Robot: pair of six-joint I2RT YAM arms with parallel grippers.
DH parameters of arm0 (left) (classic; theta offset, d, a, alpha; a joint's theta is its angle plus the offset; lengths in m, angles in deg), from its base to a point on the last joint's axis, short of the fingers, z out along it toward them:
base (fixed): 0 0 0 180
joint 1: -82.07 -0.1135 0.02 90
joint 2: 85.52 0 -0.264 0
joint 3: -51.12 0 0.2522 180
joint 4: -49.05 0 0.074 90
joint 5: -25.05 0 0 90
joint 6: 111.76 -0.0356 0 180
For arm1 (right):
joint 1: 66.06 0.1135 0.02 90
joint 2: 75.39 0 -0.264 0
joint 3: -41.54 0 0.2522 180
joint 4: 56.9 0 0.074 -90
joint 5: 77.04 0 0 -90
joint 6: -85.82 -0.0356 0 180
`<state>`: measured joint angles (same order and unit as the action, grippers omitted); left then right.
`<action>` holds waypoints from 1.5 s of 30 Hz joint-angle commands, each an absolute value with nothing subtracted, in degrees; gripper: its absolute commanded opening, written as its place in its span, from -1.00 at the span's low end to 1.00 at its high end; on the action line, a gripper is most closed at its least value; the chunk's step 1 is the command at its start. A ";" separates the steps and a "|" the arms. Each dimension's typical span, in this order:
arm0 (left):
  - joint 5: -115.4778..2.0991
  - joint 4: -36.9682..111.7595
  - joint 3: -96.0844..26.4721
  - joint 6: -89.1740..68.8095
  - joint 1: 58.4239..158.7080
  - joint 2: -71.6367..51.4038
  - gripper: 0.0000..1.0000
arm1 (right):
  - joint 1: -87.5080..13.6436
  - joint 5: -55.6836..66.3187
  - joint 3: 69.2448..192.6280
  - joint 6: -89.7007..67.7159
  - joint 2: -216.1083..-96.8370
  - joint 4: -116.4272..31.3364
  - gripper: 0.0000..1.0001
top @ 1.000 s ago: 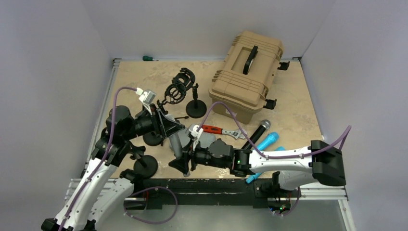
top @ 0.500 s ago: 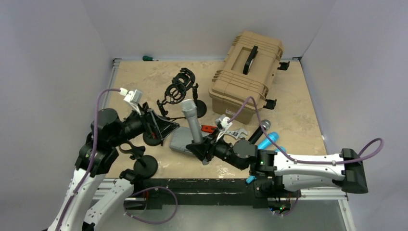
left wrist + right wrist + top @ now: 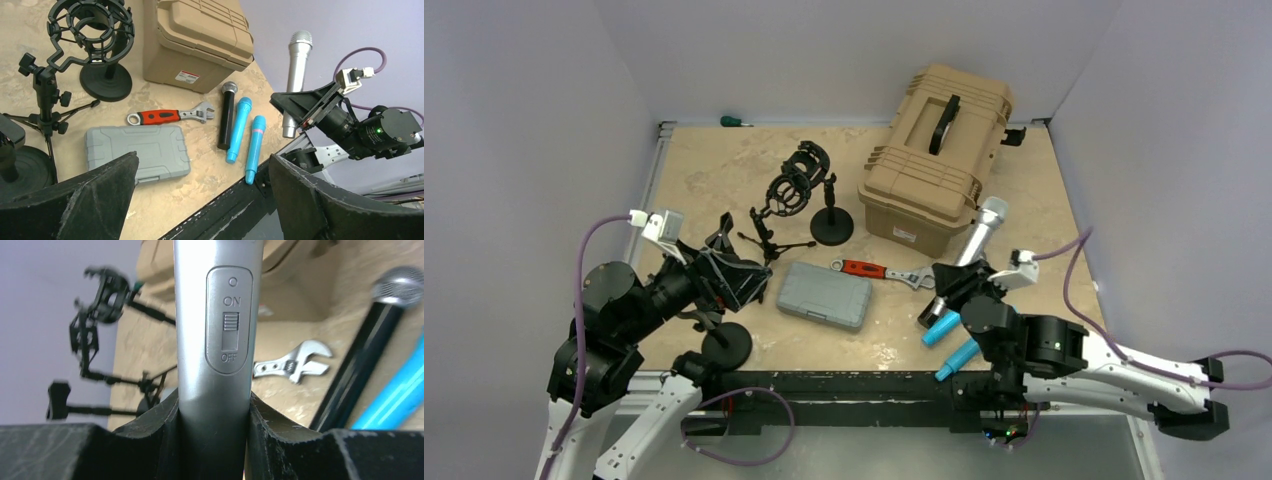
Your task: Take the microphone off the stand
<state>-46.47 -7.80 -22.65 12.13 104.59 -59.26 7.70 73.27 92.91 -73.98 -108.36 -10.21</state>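
The silver microphone [image 3: 980, 235] is up in the air at the right, tilted, with my right gripper [image 3: 957, 277] shut on its lower body. In the right wrist view its ON/OFF switch faces the camera and the microphone [image 3: 219, 340] sits tight between both pads of the gripper [image 3: 215, 410]. The left wrist view shows the microphone [image 3: 298, 70] clear of every stand. My left gripper [image 3: 742, 280] is open and empty at the left, by a black clip stand [image 3: 722, 232] whose round base [image 3: 20, 167] shows in its view. Nothing lies between the left gripper's [image 3: 202, 160] fingers.
A shock-mount stand [image 3: 799, 185], a small tripod stand [image 3: 765, 235] and another round base [image 3: 726, 345] stand at the left. A grey case [image 3: 824, 294], a red-handled wrench [image 3: 879, 271], a black microphone [image 3: 227, 115] and two blue microphones [image 3: 239, 127] lie mid-table. A tan toolbox [image 3: 939, 150] is at the back.
My right gripper closed on the silver microphone and carried it from beside the left stand to the right. My left gripper opened and drew back to the left.
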 commanded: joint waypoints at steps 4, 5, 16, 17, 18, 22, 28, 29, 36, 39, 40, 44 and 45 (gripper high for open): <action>-46.23 -7.03 -23.05 14.39 104.24 -58.76 0.98 | -0.88 81.85 94.77 -82.45 -110.45 1.98 -1.00; -45.81 -6.97 -23.07 14.65 104.29 -58.87 0.98 | -2.66 80.69 95.08 -78.90 -112.39 -0.93 -1.00; -46.89 -13.51 -26.20 14.04 104.27 -61.99 0.97 | -51.98 41.64 92.45 -43.04 -122.07 -31.83 -1.00; -46.96 -13.62 -26.25 13.96 104.28 -62.23 0.97 | -56.67 36.34 92.21 -42.02 -123.46 -32.95 -1.00; -47.02 -13.48 -26.27 13.98 104.27 -62.50 0.98 | -61.01 32.83 92.07 -41.19 -125.09 -34.04 -1.00; -46.82 -12.95 -26.19 13.87 104.30 -62.60 0.98 | -69.80 28.97 92.77 -41.17 -132.77 -37.41 -1.00; -45.87 -13.05 -26.26 13.88 104.30 -62.40 0.98 | -71.27 33.12 95.99 -42.47 -143.48 -44.51 -1.00; -45.80 -13.27 -26.39 13.79 104.30 -62.59 0.97 | -71.73 34.39 96.73 -42.39 -145.54 -45.67 -1.00; -46.93 -15.20 -26.18 12.78 104.30 -63.83 0.98 | -74.80 33.66 107.33 -36.39 -165.97 -43.57 -1.00; -46.81 -14.89 -25.69 12.72 104.30 -63.44 0.98 | -74.78 34.37 108.05 -35.17 -168.97 -44.68 -1.00; -46.69 -14.73 -25.66 12.71 104.28 -63.18 0.97 | -74.78 34.73 108.04 -34.86 -169.44 -44.86 -1.00; -46.17 -14.28 -25.49 12.90 104.28 -62.37 0.98 | -74.89 32.46 105.92 -34.34 -169.87 -47.09 -1.00; -46.10 -14.11 -25.41 12.92 104.26 -62.33 0.98 | -74.82 31.29 105.73 -33.78 -169.87 -47.89 -0.99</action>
<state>-46.73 -15.43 -24.70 13.57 104.59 -63.37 -74.75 32.84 105.78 -36.38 -171.03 -42.85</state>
